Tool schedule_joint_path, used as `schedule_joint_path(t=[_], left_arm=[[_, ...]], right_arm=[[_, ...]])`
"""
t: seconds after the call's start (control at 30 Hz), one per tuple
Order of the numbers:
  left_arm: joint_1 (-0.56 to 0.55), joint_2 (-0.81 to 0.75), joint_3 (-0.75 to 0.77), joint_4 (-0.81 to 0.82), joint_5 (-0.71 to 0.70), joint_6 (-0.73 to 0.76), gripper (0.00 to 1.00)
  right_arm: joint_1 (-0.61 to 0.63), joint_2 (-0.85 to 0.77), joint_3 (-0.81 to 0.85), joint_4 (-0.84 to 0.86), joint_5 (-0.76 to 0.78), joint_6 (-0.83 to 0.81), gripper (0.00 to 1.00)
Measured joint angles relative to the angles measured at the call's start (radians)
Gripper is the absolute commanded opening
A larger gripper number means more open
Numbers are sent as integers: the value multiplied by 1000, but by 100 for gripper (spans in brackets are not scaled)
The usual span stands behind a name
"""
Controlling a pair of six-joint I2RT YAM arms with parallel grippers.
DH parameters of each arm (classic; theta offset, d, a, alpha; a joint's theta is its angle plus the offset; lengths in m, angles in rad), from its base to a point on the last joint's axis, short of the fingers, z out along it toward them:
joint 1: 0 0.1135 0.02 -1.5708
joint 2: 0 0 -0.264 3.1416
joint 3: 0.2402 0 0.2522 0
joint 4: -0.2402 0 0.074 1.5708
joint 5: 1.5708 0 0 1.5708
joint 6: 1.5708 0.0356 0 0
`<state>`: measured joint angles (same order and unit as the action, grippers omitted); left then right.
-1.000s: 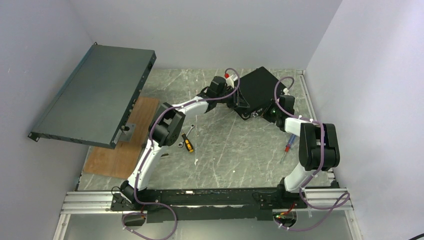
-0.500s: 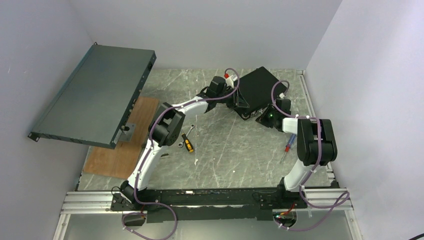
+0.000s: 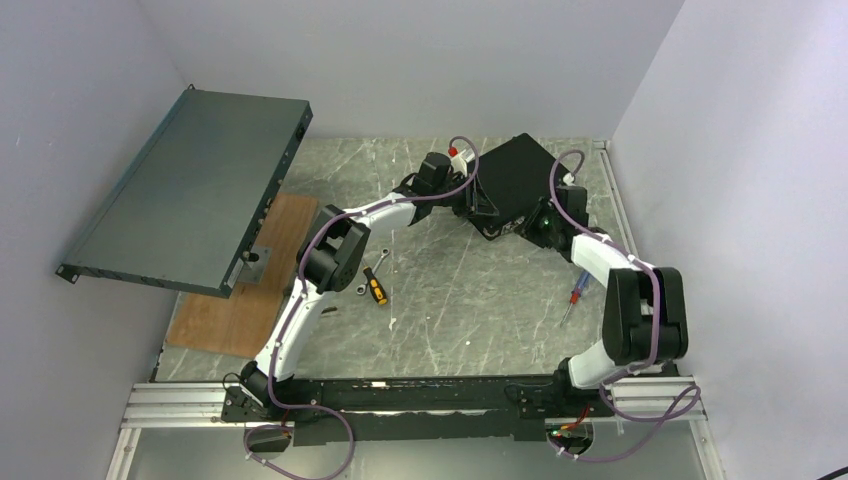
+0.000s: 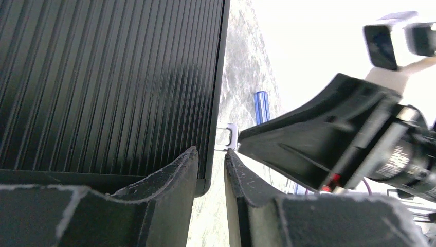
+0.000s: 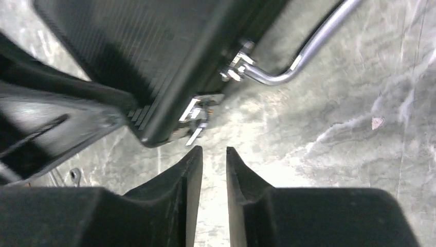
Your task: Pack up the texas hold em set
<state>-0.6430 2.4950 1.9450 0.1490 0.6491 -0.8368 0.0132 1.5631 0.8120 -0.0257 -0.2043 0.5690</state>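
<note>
At the far side of the table [image 3: 450, 290], the left gripper [image 4: 211, 152] apparently clamps a corner of the closed case [image 3: 515, 178]; the right gripper [image 5: 213, 152], narrowly parted and empty, faces 1 silver latch [image 5: 194, 112] just ahead.

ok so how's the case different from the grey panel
The case is black and ribbed; the panel is dark grey and smooth. The case is much smaller than the panel. The case sits low on the table at the far right; the panel is raised and tilted by the left wall. Both are flat and rectangular.
</note>
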Motion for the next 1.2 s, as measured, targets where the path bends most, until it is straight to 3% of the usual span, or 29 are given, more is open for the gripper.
schedule_joint_path(t=[0.1, 0.27, 0.6, 0.93, 1.03, 1.2], left_arm=[[0, 0, 0, 0, 1, 0, 34], [0, 0, 0, 0, 2, 0, 34], [1, 0, -5, 8, 6, 0, 34], [3, 0, -10, 15, 11, 0, 34], [3, -2, -12, 16, 13, 0, 34], [5, -6, -21, 20, 14, -1, 34]], right_arm=[[17, -64, 17, -20, 17, -14, 38], [23, -47, 42, -18, 7, -23, 37], [34, 73, 58, 16, -8, -36, 23], [24, 68, 15, 82, -23, 11, 22], [-3, 76, -2, 109, -71, 45, 35], [-52, 101, -42, 173, -151, 101, 44]])
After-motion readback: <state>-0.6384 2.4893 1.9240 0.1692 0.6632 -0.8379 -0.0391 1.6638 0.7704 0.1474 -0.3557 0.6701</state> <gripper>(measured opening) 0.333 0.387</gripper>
